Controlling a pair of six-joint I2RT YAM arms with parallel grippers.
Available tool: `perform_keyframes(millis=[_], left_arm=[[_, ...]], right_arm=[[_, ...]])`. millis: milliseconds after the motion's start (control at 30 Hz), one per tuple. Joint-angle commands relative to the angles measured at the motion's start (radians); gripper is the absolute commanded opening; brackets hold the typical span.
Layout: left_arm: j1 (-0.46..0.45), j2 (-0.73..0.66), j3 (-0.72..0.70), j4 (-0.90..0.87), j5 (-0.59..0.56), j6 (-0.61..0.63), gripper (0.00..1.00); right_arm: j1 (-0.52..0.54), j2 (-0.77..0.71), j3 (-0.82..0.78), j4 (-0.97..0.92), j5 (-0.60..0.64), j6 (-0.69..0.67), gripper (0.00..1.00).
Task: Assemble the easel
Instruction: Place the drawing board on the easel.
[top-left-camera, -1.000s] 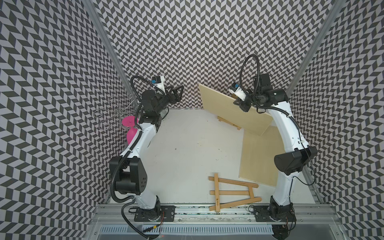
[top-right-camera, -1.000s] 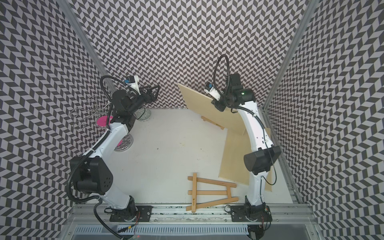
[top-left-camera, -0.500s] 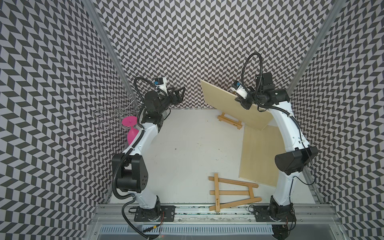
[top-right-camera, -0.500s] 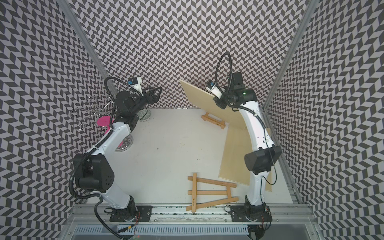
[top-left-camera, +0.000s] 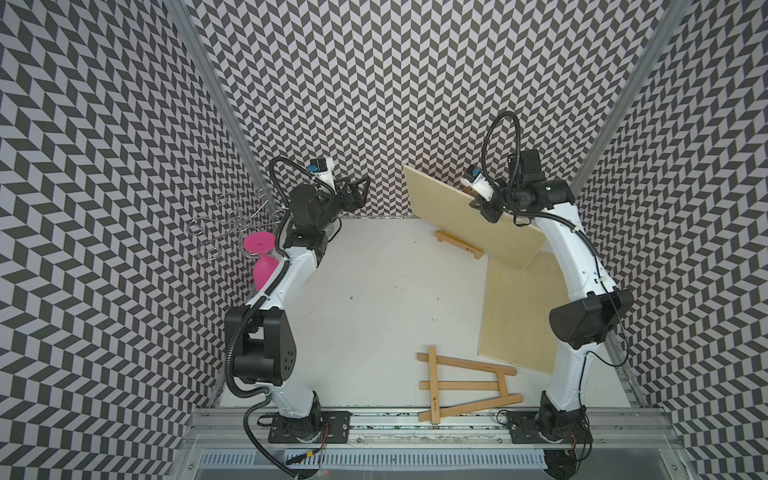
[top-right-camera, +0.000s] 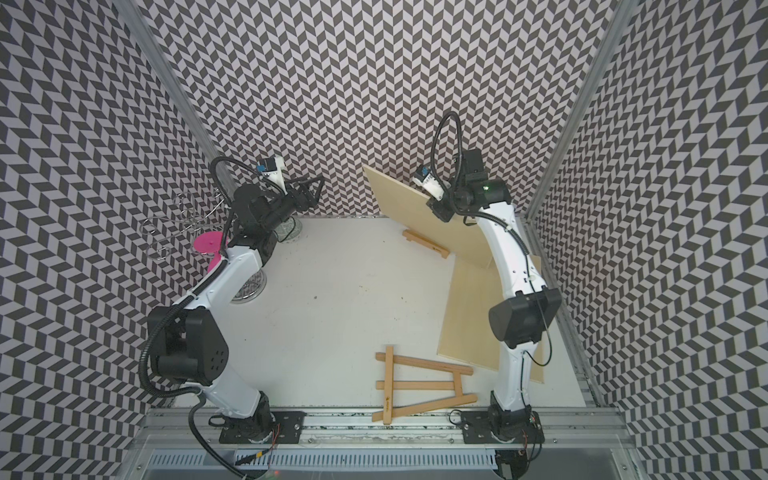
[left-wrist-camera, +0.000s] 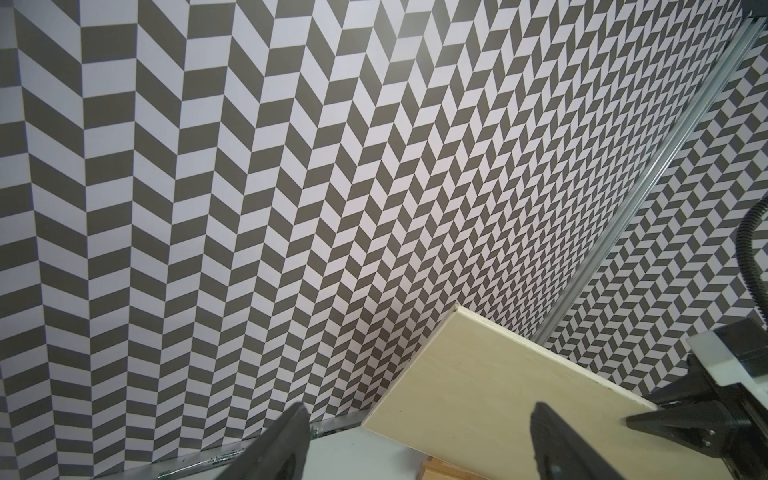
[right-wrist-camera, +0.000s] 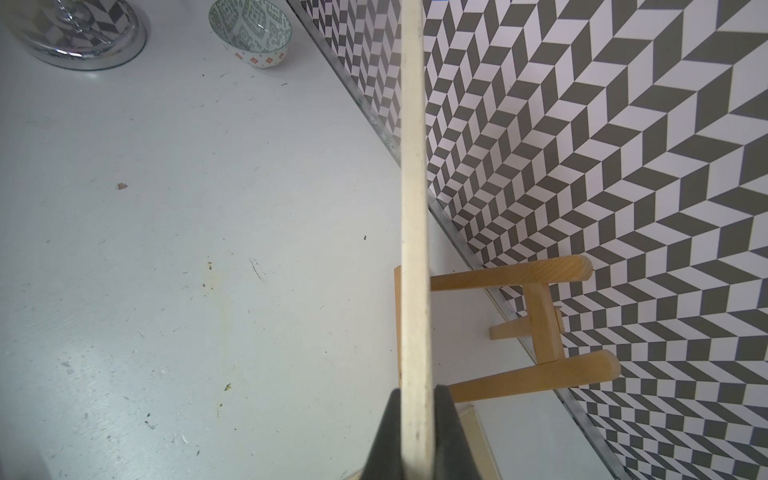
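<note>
At the back of the table (top-left-camera: 374, 299), near the wall, the right gripper (top-left-camera: 486, 210) is clenched on the upper edge of a pale board (top-left-camera: 469, 220). It holds the board tilted, with one corner high against the wall. In the right wrist view the two fingers (right-wrist-camera: 390, 419) press on both faces of the board (right-wrist-camera: 413, 208), which is seen from its thin edge.

Just under the board stands a small easel (top-left-camera: 459, 246). Its ledge shows in front of the board's lower edge and its legs (right-wrist-camera: 536, 316) are behind the board. I cannot tell whether the board touches the ledge.

The left gripper (top-left-camera: 357, 191) is raised near the back wall, well apart from the board, with its jaws spread wide and nothing between them. Its wrist view shows the board (left-wrist-camera: 498, 382) beyond the fingers (left-wrist-camera: 291, 432).

A wooden frame (top-left-camera: 465, 384) lies flat at the front edge, and a second board (top-left-camera: 519, 316) lies flat beside the right arm. A pink glass (top-left-camera: 264, 257) hangs at the left wall.
</note>
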Motion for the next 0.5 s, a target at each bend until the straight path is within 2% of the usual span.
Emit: perform_keyframes(millis=[0,300,467], left_arm=[[-0.005,-0.005,-0.026,0.043,-0.014,-0.009,0.83],[-0.003,-0.020,-0.072,0.066,-0.022,-0.023,0.83],[-0.002,-0.026,-0.081,0.065,-0.025,-0.022,0.83]], right_arm=[[0.033,-0.032,0.055,0.181,-0.080,0.082,0.00],[0.088,-0.034,0.092,0.155,-0.088,0.159,0.00],[0.086,-0.013,0.131,0.169,0.038,0.239,0.00]])
